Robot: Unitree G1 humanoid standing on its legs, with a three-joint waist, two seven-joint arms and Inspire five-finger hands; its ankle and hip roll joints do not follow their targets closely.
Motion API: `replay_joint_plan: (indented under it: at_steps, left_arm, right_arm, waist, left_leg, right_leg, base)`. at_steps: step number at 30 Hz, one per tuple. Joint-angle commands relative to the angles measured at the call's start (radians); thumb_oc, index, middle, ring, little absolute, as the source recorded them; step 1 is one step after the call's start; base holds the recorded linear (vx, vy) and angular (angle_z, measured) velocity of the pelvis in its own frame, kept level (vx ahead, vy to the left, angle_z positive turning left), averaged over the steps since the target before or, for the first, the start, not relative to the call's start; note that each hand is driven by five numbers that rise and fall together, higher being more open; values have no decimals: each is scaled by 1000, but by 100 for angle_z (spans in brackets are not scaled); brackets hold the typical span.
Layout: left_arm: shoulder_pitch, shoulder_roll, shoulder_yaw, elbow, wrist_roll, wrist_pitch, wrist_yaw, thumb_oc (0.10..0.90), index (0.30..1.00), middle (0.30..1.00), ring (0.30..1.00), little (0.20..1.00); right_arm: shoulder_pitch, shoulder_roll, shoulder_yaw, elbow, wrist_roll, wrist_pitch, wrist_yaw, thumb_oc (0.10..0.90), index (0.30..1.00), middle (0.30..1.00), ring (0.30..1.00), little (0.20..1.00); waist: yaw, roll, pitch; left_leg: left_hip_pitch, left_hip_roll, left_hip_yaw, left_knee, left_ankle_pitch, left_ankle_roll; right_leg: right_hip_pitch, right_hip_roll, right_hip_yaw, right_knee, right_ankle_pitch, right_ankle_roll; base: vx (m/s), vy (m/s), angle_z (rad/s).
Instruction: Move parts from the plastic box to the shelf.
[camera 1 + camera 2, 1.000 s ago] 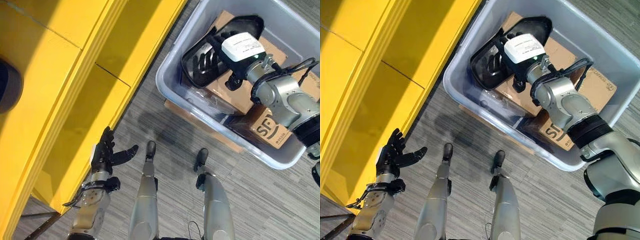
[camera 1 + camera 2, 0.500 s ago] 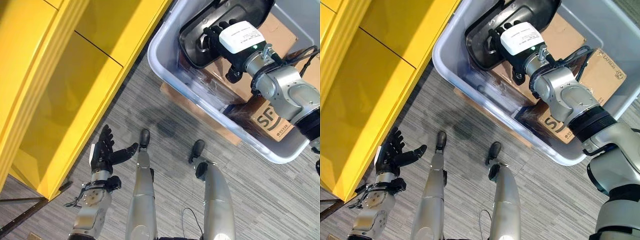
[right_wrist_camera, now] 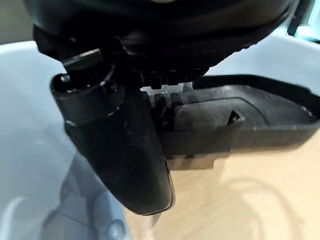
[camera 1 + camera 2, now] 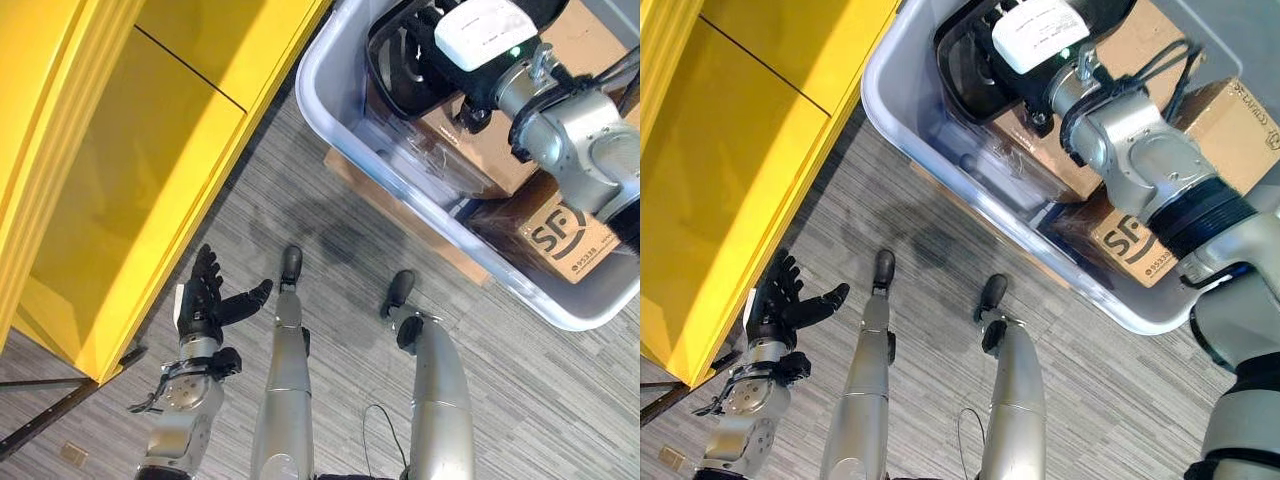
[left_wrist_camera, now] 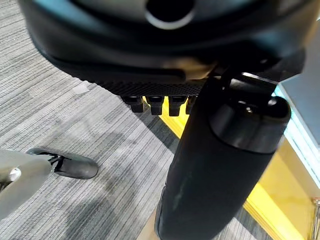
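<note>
A black plastic part lies in the grey plastic box, resting on a cardboard box. My right hand, with a white cover on its back, reaches into the box, its fingers open over the part. The right wrist view shows its thumb against the part. My left hand hangs low beside the yellow shelf, open and holding nothing, with its thumb sticking out.
Brown cardboard boxes fill the plastic box under and beside the part. The box stands on a flat board on the grey carpet. The shelf's yellow front runs along the left, with a dark metal base at its lower corner.
The whole picture has shifted, so the camera moved. My right hand is still open at the black part in the box. The left hand stays open by the shelf.
</note>
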Motion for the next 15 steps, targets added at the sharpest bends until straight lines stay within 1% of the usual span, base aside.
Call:
replay_joint_plan:
  at_steps: [1,2,3,4,5,6,7,11,12,15]
  left_arm:
    - [68,24,46,-127,-14,-88,31,900,1000,1000,1000,1000]
    - [68,23,48,-130,-15,-88,36,900,1000,1000,1000,1000]
    - [69,22,49,-130,-14,-88,40,900,1000,1000,1000,1000]
    - [70,20,49,-135,-10,-90,46,900,1000,1000,1000,1000]
    - [68,21,50,-137,-10,-90,46,900,1000,1000,1000,1000]
    - [72,19,51,-144,-8,-91,50,900,1000,1000,1000,1000]
    - [72,19,52,-145,-8,-91,50,900,1000,1000,1000,1000]
    - [76,12,52,-150,-12,-93,64,900,1000,1000,1000,1000]
    - [77,13,54,-151,-12,-90,71,900,1000,1000,1000,1000]
    - [65,11,53,-148,-10,-90,81,900,1000,1000,1000,1000]
  right_arm:
    - [-178,-71,61,46,-29,7,-68,900,1000,1000,1000,1000]
    - [-186,-73,69,52,-29,10,-70,900,1000,1000,1000,1000]
    - [-189,-75,77,53,-29,10,-69,900,1000,1000,1000,1000]
    - [-203,-81,90,40,-27,10,-66,900,1000,1000,1000,1000]
    - [-205,-82,89,39,-27,11,-66,900,1000,1000,1000,1000]
    - [-200,-86,90,33,-24,12,-64,900,1000,1000,1000,1000]
    - [-200,-87,90,32,-24,12,-63,900,1000,1000,1000,1000]
    - [-185,-80,86,44,-17,18,-58,900,1000,1000,1000,1000]
    - [-180,-75,91,55,-16,22,-55,900,1000,1000,1000,1000]
    - [-167,-63,82,81,-9,27,-55,900,1000,1000,1000,1000]
  waist:
    - [30,1,-10]
    - [31,0,-10]
    - [30,0,-10]
    - [31,-2,-10]
    - [31,-4,-10]
    - [32,-6,-10]
    - [31,-6,-10]
    - [38,-12,-10]
    - [41,-13,-10]
    - [40,-15,-10]
  left_leg:
    - [142,61,23,167,-253,8]
    - [127,57,20,184,-258,9]
    - [129,56,15,207,-292,10]
    - [82,43,4,275,-318,17]
    - [59,40,5,280,-299,17]
    - [38,31,-10,343,-346,24]
    - [32,30,-11,352,-351,24]
    - [-72,4,-33,527,-421,39]
    - [-114,-4,-39,588,-444,43]
    - [-151,-12,-42,632,-461,47]
  right_leg:
    - [-12,-24,127,66,-61,141]
    - [-25,-26,129,83,-67,139]
    - [-22,-26,139,110,-100,148]
    - [-52,-29,148,152,-114,144]
    - [-71,-32,142,146,-89,134]
    - [-77,-25,154,189,-125,141]
    - [-81,-26,156,194,-128,141]
    - [-137,-29,170,275,-161,129]
    - [-159,-31,174,301,-171,125]
    - [-184,-32,177,323,-172,125]
  base:
    - [17,-9,10]
    - [93,-17,8]
    - [100,-21,3]
    - [26,-12,4]
    - [40,-28,7]
    - [31,-22,10]
    - [117,-27,13]
    - [47,-3,4]
    - [44,7,-13]
    - [9,2,-2]
